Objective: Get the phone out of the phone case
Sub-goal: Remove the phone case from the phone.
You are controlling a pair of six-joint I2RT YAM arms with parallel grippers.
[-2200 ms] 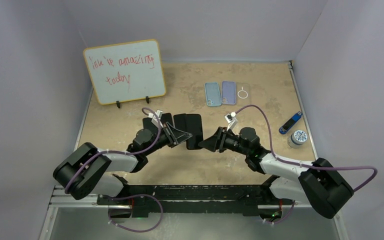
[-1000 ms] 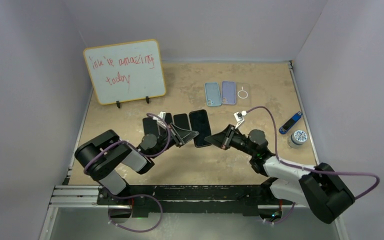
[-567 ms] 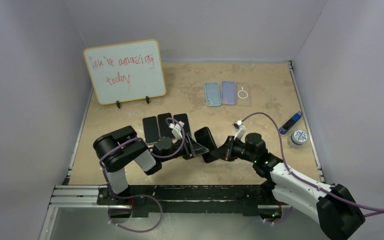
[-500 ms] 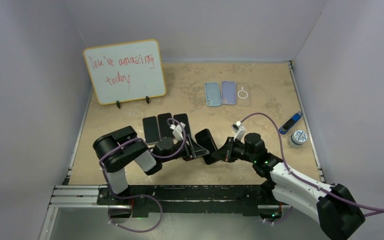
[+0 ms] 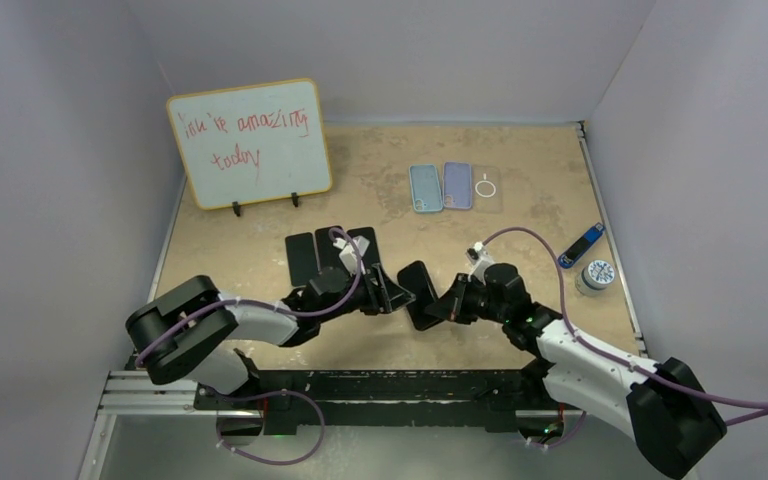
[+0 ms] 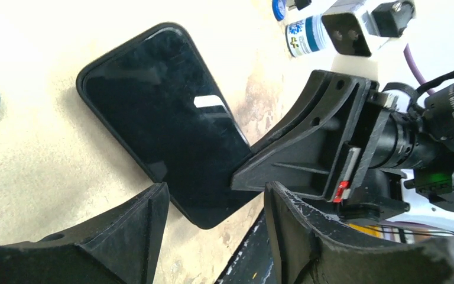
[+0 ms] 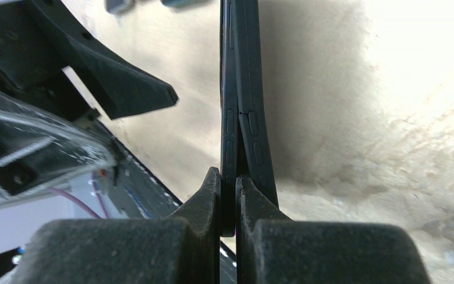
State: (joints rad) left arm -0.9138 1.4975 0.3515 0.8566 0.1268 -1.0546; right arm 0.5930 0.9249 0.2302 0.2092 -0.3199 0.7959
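The black phone in its black case is held tilted above the table between my two grippers, screen up in the left wrist view. My right gripper is shut on its near end. In the right wrist view the phone shows edge-on as the layer pinched between the fingertips. A second black layer, the case, parts from it and runs outside the right finger. My left gripper is open and empty, its fingers just short of the phone's near corner.
Three black phones lie in a row behind the left arm. Three phone cases lie at the back. A whiteboard stands at the back left. A blue item and a round bottle sit at the right.
The phone and both grippers have moved from beside the row of phones toward the near edge and right. The left gripper has drawn back a little.
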